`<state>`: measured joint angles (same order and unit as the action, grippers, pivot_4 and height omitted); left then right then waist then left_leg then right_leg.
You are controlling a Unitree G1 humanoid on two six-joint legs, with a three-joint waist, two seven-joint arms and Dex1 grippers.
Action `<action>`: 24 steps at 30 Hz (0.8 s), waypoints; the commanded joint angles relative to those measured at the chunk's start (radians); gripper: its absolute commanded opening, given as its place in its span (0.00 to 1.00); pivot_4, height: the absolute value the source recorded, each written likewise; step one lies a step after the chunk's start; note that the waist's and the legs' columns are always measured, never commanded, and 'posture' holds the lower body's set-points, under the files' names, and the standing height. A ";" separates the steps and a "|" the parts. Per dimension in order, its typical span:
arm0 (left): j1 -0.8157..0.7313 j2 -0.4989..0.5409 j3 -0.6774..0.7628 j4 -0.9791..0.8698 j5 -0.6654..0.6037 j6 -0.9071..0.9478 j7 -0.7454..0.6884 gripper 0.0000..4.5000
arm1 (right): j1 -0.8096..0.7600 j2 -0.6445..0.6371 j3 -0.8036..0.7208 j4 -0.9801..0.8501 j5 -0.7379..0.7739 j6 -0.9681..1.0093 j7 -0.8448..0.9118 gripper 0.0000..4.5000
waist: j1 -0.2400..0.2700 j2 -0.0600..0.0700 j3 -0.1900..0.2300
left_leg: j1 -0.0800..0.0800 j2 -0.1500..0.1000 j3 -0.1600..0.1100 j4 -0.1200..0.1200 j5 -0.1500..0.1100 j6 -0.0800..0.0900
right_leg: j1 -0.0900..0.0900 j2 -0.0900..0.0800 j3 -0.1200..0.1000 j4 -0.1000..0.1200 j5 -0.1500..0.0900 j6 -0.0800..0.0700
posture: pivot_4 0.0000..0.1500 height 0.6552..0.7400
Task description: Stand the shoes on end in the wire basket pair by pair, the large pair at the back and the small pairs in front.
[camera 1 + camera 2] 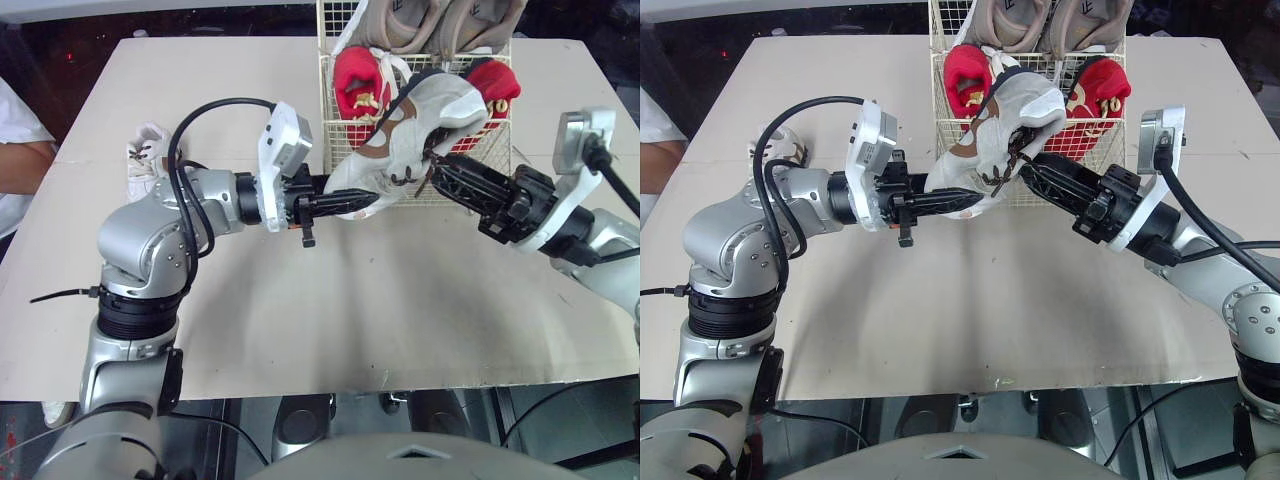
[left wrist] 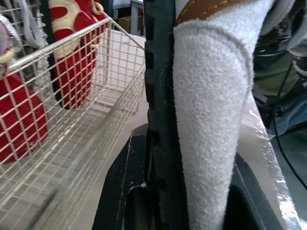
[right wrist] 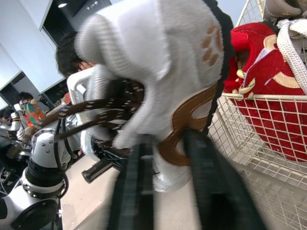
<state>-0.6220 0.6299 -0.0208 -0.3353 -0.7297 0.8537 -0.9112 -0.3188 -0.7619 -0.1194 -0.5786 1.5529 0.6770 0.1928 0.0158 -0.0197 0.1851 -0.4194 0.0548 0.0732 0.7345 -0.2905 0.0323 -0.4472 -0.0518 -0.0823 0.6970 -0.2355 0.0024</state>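
**Nearest to the wire basket's front.** One white shoe [image 1: 420,120] with brown trim is held off the table [image 1: 350,320], just in front of the wire basket [image 2: 96,110] and at about the height of its front rim. The left gripper [image 1: 350,200] is clenched on the toe end, with one finger on the sole and one on the upper. The right gripper [image 1: 440,180] is open at the laced opening end. The toe-end hold is judged to control the shoe's tilt, so that it can be turned on end before it is lowered in.

**Front compartment.** Two small red shoes [image 1: 358,90] [image 1: 495,85] are stood on end, one at each side. The gap between them is judged to be the place for the white pair.

**Back compartment.** Two large beige shoes [image 1: 400,25] [image 1: 470,25] are stood upright side by side, as the task requires.

**Well to the left of the basket.** A second white shoe [image 1: 143,160] is seen lying on the table, not yet taken up. A person's arm [image 1: 20,160] is noted further left.

**Count.** Six shoes are recorded: two beige, two red and two white. One basket is recorded.
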 commanded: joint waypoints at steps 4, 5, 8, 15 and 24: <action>-0.005 -0.004 0.001 0.013 0.018 -0.044 -0.007 0.13 | 0.010 -0.031 -0.081 -0.009 -0.043 0.015 0.090 0.09 | 0.000 0.000 0.000 | 0.000 0.000 0.000 0.000 0.000 0.000 | 0.000 0.000 0.000 0.000 0.000 0.000 | 1.00 0.36; -0.005 -0.006 0.001 0.013 0.019 -0.044 -0.008 0.13 | 0.011 -0.031 -0.084 -0.007 -0.050 0.018 0.097 0.15 | 0.000 0.000 0.000 | 0.000 0.000 0.000 0.000 0.000 0.000 | 0.000 0.000 0.000 0.000 0.000 0.000 | 1.00 0.36; -0.002 -0.009 0.000 0.010 0.021 -0.045 -0.006 0.13 | 0.011 -0.022 -0.092 0.000 -0.067 0.020 0.103 0.42 | 0.000 0.000 0.000 | 0.000 0.000 0.000 0.000 0.000 0.001 | 0.000 0.000 0.000 0.000 0.000 0.000 | 1.00 0.36; 0.001 -0.013 -0.006 0.009 0.027 -0.054 -0.002 0.13 | 0.005 -0.006 -0.096 0.003 -0.044 0.024 0.116 0.49 | 0.000 0.000 0.000 | 0.000 0.000 0.000 -0.001 0.000 0.001 | 0.000 0.000 0.000 0.000 0.000 0.000 | 1.00 0.36; 0.003 -0.022 -0.019 0.002 0.033 -0.057 -0.009 0.13 | -0.034 0.059 -0.068 0.009 -0.026 0.019 0.013 0.49 | -0.001 0.000 0.000 | 0.000 0.000 0.000 -0.001 0.000 0.000 | 0.000 0.000 0.000 0.000 0.000 0.000 | 1.00 0.36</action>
<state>-0.6183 0.6135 -0.0415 -0.3007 -0.6893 0.8190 -0.9113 -0.3340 -0.7125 -0.1726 -0.5605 1.5160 0.7076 0.2311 0.0151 -0.0197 0.1851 -0.4192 0.0550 0.0733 0.7340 -0.2907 0.0327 -0.4473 -0.0514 -0.0822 0.6969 -0.2356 0.0024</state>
